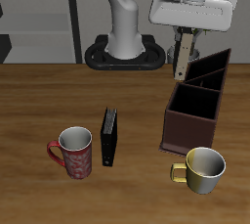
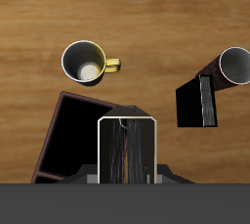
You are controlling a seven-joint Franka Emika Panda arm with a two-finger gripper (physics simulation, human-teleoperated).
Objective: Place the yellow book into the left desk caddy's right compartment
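My gripper (image 1: 183, 44) is shut on the yellow book (image 1: 181, 67), a thin grey-tan book that hangs upright below the fingers. It is held in the air above the back end of the left desk caddy (image 1: 190, 130), a dark reddish-brown open box with inner dividers. In the wrist view the book (image 2: 127, 145) fills the space between the fingers, and the caddy (image 2: 73, 103) lies below, beside the book. The book does not touch the caddy.
A black book (image 1: 109, 136) stands on edge near the table's middle, also in the wrist view (image 2: 200, 103). A red mug (image 1: 73, 153) stands beside it. A yellow mug (image 1: 203, 167) stands in front of the caddy, near the table's front edge.
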